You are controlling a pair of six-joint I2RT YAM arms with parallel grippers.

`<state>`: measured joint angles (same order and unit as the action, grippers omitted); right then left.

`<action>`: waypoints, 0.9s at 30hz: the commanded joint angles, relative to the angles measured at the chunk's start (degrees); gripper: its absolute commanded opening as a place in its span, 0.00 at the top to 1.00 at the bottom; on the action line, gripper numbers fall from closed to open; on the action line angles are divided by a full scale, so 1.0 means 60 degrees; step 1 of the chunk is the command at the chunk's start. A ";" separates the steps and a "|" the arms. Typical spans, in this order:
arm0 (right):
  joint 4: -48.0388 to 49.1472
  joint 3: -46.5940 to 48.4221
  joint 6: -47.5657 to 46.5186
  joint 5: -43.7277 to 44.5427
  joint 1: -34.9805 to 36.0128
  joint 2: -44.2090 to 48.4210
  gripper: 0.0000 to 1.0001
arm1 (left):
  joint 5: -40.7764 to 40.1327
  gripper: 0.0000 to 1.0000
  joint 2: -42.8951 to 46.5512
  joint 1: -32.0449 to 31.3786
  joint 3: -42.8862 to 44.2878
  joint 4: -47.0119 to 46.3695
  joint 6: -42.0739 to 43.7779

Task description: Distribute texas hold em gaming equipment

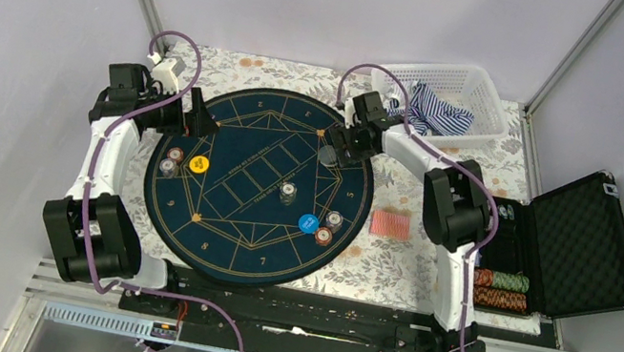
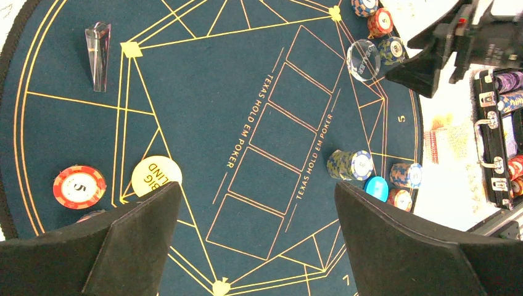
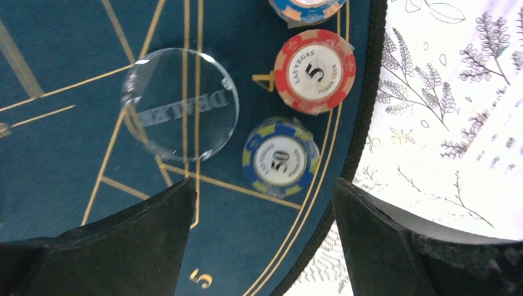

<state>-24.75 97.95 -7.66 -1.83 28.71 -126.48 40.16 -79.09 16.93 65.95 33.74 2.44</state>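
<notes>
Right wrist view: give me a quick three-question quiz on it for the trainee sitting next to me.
1. True or false: the right end effector is gripping the clear dealer button.
2. Multiple choice: the number on the red chip is A) 5, B) 50, C) 100.
3. Short answer: which lies nearer the end effector's fingers, the red chip or the blue-and-yellow chip?
Key: 1 false, the jaws stand open with nothing between them; 2 A; 3 the blue-and-yellow chip.
</notes>
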 commanded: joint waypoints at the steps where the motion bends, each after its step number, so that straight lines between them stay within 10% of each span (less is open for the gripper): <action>1: -0.0104 -0.0216 -0.0149 -0.0999 0.0012 0.1756 0.09 | 0.0205 0.01 0.0008 -0.0012 0.0162 -0.0335 -0.0021; 27: -0.0934 0.0159 -0.0644 -0.2388 0.2917 0.1366 0.06 | 0.0205 0.01 0.0224 -0.0011 0.0055 -0.0342 0.0031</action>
<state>-28.95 94.91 -11.31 -15.59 44.95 -116.90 40.23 -79.09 16.93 65.95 33.74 2.46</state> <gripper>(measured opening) 0.956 0.988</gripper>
